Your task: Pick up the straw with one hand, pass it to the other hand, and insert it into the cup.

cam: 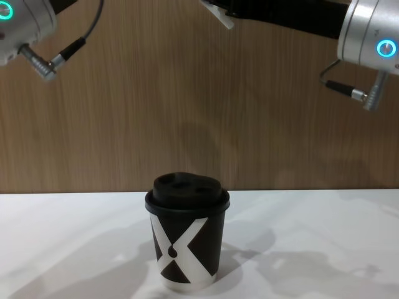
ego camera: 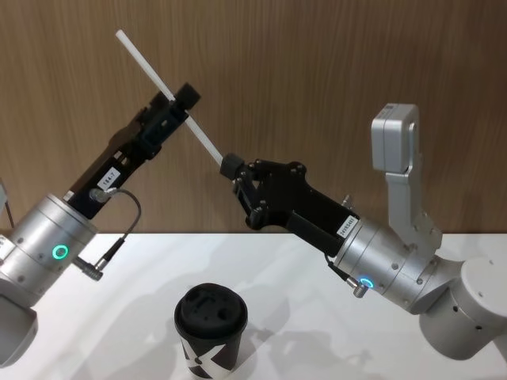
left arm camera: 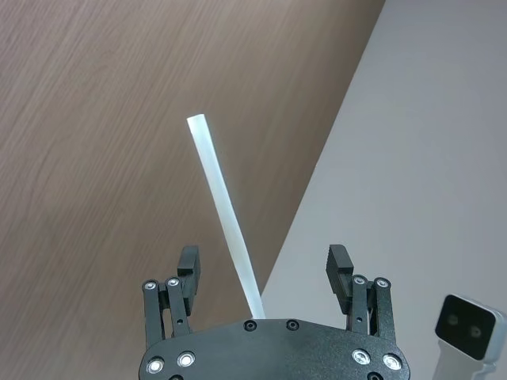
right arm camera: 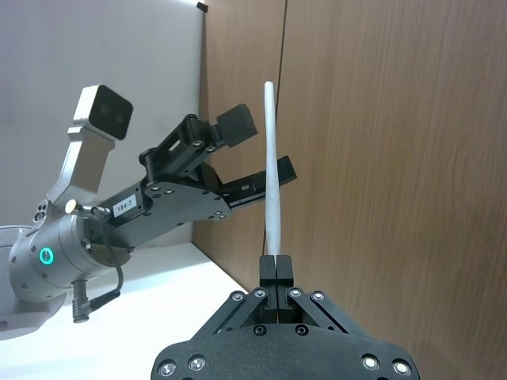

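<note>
Pinching thin straight straw (ego camera: 150, 73), right end effector (ego camera: 230, 165)

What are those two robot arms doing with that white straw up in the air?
It is a handover in mid-air. The right gripper, on the blue-lit wrist, is shut on the lower end of the straw and holds it slanted above the table. The left gripper, on the green-lit wrist, has its fingers open on either side of the straw, farther up, not clamped on it. The lidded cup stands on the table below, with no straw in it.
</note>
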Action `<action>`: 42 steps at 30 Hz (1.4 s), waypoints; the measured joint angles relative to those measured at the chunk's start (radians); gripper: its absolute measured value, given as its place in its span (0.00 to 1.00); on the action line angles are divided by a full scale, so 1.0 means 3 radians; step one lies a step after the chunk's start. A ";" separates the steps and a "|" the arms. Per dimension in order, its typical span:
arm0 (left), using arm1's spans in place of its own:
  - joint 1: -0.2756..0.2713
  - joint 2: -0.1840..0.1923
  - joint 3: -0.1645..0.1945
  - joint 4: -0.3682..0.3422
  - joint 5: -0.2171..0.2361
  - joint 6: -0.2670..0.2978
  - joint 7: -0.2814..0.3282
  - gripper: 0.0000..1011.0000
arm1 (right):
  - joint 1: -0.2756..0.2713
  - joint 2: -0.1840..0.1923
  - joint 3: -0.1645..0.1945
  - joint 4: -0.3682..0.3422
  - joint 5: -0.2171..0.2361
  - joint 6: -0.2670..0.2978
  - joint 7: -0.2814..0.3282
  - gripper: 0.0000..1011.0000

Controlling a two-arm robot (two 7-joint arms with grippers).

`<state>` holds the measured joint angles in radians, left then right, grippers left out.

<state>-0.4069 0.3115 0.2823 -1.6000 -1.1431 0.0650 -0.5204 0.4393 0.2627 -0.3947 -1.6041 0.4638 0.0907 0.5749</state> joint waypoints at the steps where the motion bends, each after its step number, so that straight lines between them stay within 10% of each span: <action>1: -0.0009 -0.0004 0.0004 0.0006 -0.0001 0.0000 0.0005 0.99 | 0.0000 0.0000 0.0000 0.0000 0.0000 0.0000 0.0000 0.01; 13: -0.0066 -0.0013 0.0072 0.0047 0.0009 -0.0018 0.0119 0.86 | 0.0000 0.0000 0.0000 0.0000 0.0000 0.0000 0.0000 0.01; 36: -0.0096 0.0053 0.0149 0.0034 0.0024 -0.0052 0.0220 0.12 | 0.0000 0.0000 0.0000 0.0000 0.0000 0.0000 0.0000 0.01; 42: -0.0098 0.0063 0.0158 0.0033 0.0014 -0.0064 0.0228 0.08 | 0.0000 0.0000 0.0000 0.0000 0.0000 0.0000 0.0000 0.01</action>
<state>-0.4363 0.3304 0.3297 -1.5901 -1.1389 0.0457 -0.4520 0.4393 0.2627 -0.3947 -1.6041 0.4637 0.0908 0.5749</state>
